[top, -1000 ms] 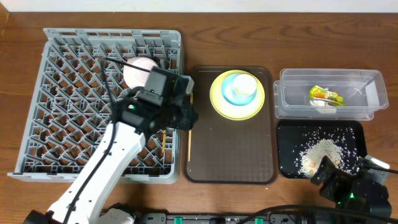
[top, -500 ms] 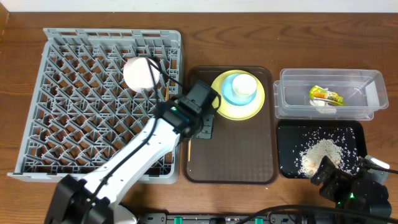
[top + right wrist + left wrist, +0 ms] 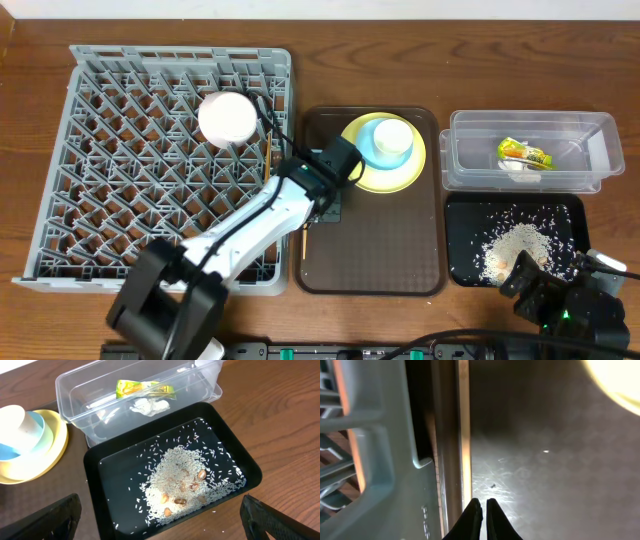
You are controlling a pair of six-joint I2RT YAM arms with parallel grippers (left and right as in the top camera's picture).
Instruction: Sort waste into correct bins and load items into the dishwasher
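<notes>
While the right gripper [image 3: 560, 268] stands nearest with its fingers spread wide, the rice leftovers [image 3: 175, 480] lie in the black tray [image 3: 95, 485] and the snack wrapper [image 3: 145, 389] lies in the clear tub [image 3: 470, 150] behind it; the left gripper [image 3: 481, 510], its fingers pressed together on nothing, hangs low over the brown tray [image 3: 545, 485] just beside a chopstick [image 3: 464, 435]; farther away the cup [image 3: 386, 142] sits on the plate [image 3: 415, 165] and the white bowl [image 3: 227, 118] in the dish rack [image 3: 120, 180]
</notes>
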